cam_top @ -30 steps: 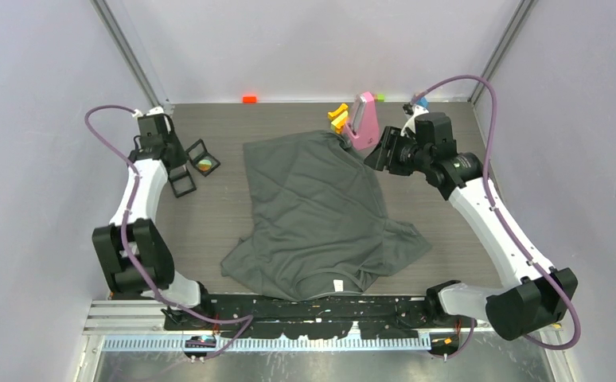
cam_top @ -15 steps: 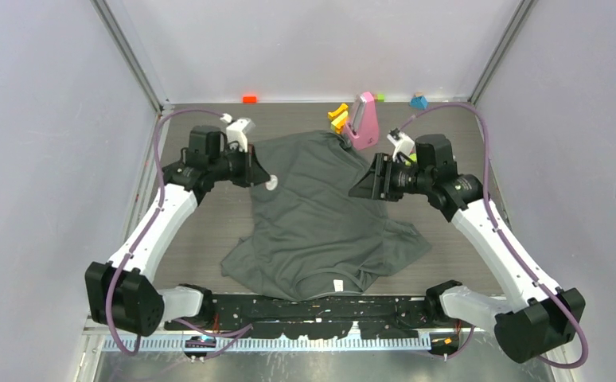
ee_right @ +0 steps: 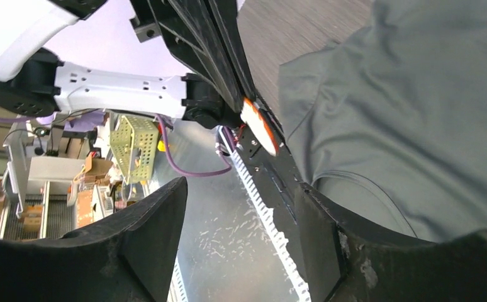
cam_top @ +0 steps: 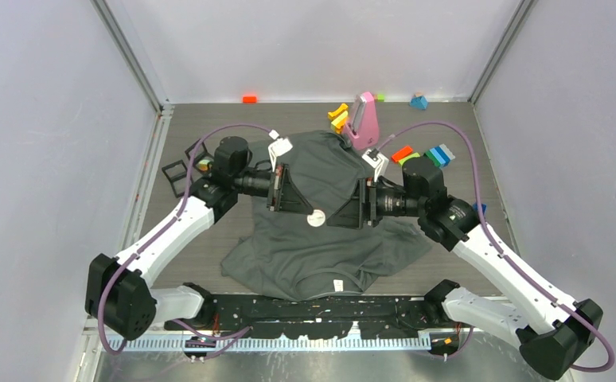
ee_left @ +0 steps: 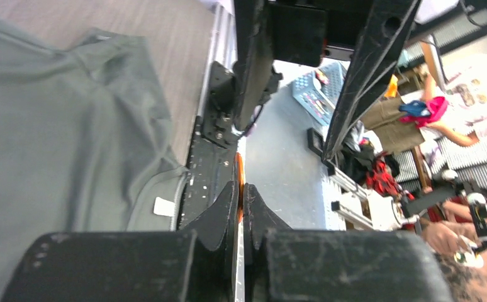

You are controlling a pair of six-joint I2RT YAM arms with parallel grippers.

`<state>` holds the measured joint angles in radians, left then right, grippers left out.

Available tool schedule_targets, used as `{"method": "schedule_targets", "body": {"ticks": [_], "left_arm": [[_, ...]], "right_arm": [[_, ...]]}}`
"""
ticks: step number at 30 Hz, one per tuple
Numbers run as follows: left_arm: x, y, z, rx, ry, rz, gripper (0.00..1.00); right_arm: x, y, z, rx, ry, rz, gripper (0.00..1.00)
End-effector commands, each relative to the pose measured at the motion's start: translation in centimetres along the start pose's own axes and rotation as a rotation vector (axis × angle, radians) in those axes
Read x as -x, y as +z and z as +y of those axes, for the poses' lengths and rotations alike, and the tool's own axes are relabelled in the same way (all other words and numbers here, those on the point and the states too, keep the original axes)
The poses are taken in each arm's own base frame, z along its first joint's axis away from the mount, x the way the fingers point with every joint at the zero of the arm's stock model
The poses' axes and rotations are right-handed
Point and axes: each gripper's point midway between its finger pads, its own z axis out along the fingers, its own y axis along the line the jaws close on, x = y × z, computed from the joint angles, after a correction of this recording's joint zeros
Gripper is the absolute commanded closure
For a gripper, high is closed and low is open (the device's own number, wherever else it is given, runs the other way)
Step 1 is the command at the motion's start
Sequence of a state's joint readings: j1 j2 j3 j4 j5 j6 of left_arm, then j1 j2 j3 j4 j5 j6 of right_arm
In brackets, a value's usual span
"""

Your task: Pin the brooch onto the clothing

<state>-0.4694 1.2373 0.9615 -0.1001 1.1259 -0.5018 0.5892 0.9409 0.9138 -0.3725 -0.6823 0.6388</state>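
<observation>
Brooch (cam_top: 316,219), a little white disc with an orange edge, is pinched edge-on right at the tips of the left fingers (ee_left: 225,211), which are clamped tight on it, up over the middle of the dark grey T-shirt (cam_top: 313,255) that's spread flat on the tabletop (cam_top: 201,119). Right fingers (ee_right: 153,239) are spread wide with nothing in them, and the brooch sits just ahead of their gap, not touching.

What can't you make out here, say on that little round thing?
- Pin of the brooch: tiny in the top view. In the left wrist view, the left gripper leaves only an orange edge showing.
- Middle of the T-shirt: top view, both arms cover it.
- Wording on the neck label: top view, too small.
</observation>
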Motion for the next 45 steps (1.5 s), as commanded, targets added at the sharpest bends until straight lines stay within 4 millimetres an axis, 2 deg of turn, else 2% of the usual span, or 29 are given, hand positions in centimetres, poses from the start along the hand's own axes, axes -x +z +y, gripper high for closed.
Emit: {"method": "schedule_targets", "body": {"ticks": [1,6,12,35,39,41,44,45], "left_arm": [[-0.3,0.2,-4.0,-0.166,0.071,0.034,1.00],[-0.7,0.3,-4.6,-0.189,0.074,0.051,1.00],[-1.2,0.7,-5.1,-0.213,0.072,0.074,1.00],[-1.8,1.3,-5.5,-0.234,0.061,0.095,1.00],[-1.8,1.4,-5.6,-0.236,0.062,0.097,1.00],[-1.8,1.4,-5.6,-0.236,0.062,0.096,1.00],[-1.7,1.4,-5.6,-0.236,0.064,0.093,1.00],[-1.7,1.4,-5.6,-0.236,0.064,0.092,1.00]], "right_arm": [[0.7,0.3,2.9,0.109,-0.065,-0.026,0.33],[0.5,0.2,3.6,0.133,-0.078,-0.027,0.44],[0.5,0.1,3.9,0.148,-0.075,-0.034,0.52],[-1.0,1.5,4.4,0.183,-0.064,0.047,0.71],[-0.8,1.5,4.5,0.183,-0.070,0.037,0.78],[-0.7,1.5,4.4,0.179,-0.074,0.032,0.84],[-0.8,1.5,3.9,0.157,-0.078,0.024,0.98],[-0.6,1.5,3.6,0.137,-0.080,0.004,0.99]]}}
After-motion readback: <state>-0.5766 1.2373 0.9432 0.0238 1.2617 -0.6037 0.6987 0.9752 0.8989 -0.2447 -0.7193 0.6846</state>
